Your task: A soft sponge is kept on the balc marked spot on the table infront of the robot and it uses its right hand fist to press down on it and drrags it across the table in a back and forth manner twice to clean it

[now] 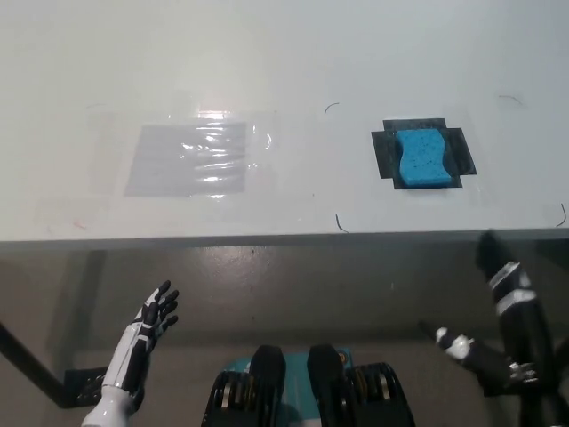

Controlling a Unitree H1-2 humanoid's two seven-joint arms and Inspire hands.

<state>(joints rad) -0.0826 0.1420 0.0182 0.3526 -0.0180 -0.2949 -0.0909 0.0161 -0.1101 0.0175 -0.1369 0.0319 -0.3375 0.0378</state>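
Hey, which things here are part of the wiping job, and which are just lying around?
For the job:
blue sponge
black marked spot
white table
right hand, below the table edge

Lying about:
clear taped plastic sheet
left hand, resting open, lower left

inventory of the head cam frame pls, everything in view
sponge: 1, blue, on the black marked spot, table right
black marked spot: 1, black tape patch, under the sponge
clear plastic sheet: 1, transparent and shiny, flat on table left
table: 1, white, fills the upper frame
floor: grey-brown, below the table edge
left robot hand: 1, white, lower left, below the table edge, fingers spread, holding nothing
right robot hand: 1, black, lower right, below the table edge, fingers unclear
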